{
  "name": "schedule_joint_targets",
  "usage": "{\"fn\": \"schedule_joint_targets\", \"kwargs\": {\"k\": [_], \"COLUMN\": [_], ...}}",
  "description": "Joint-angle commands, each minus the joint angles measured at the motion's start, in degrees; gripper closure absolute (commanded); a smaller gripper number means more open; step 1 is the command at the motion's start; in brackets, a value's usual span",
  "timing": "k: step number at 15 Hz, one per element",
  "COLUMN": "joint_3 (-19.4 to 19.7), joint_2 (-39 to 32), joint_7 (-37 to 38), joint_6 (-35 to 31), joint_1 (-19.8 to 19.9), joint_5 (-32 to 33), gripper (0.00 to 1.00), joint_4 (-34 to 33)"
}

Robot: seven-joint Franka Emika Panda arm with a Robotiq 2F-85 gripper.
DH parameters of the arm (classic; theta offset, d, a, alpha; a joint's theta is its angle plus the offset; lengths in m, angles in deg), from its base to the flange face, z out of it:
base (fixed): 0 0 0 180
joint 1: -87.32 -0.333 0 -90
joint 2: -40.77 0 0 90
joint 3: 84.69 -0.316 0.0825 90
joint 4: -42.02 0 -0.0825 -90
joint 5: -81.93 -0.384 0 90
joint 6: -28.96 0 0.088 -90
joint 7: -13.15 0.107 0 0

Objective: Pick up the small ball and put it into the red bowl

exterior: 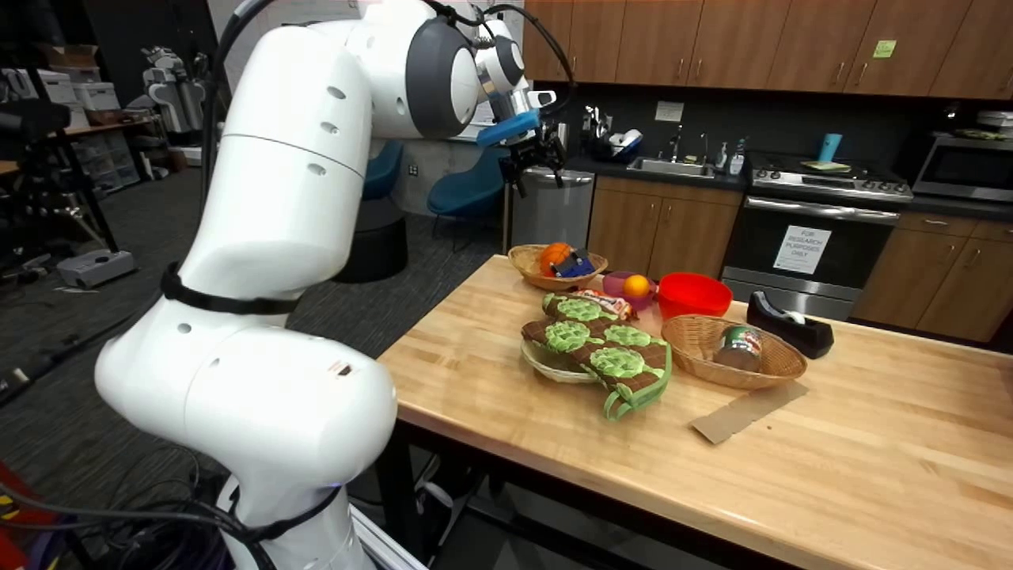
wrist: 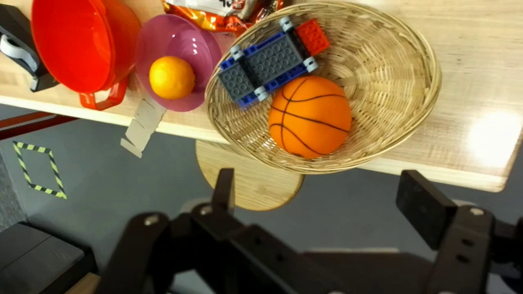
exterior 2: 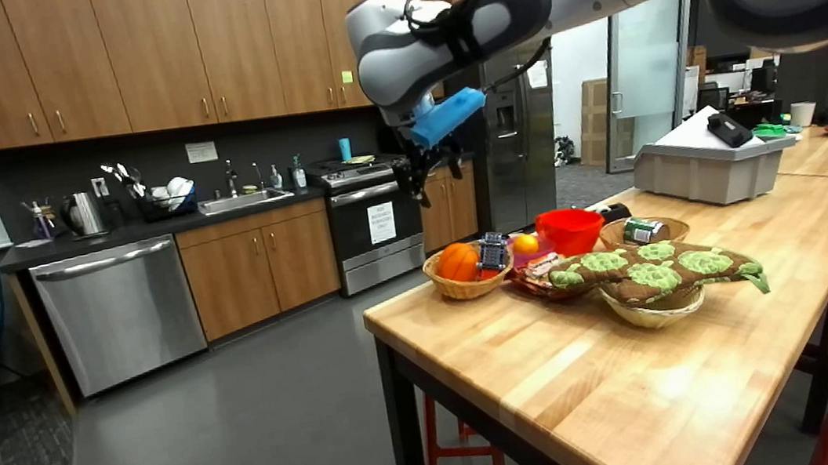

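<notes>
An exterior view: close beside the robot arm point(exterior: 293, 174), looking down across the butcher-block table point(exterior: 886, 435) toward the range point(exterior: 851, 233). An exterior view: off the table's end, facing the dishwasher point(exterior 2: 120, 316) and range. Wrist view: nearest, steeply downward. Shared by all three: red bowl point(wrist: 75, 45), purple bowl point(wrist: 204, 65).

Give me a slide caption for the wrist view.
Open claw, small basketball in a wicker basket, and red bowl at the picture's upper left.
</notes>
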Motion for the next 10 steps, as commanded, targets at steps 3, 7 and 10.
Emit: {"fn": "schedule_joint_targets", "kwargs": {"k": [3, 7, 10], "joint_3": [-1.3, -0.1, 0.5], "joint_2": [-2.5, -4.2, -4.6], "joint_7": [0.7, 1.6, 2.0], "joint_6": [-1.9, -4.4, -5.3], "joint_1": [1.1, 0.9, 0.9], "joint_5": [-5.8, -7.2, -7.4], "gripper": [0.0, 0.0, 0.0], "joint_4": [1.0, 3.5, 4.6]}}
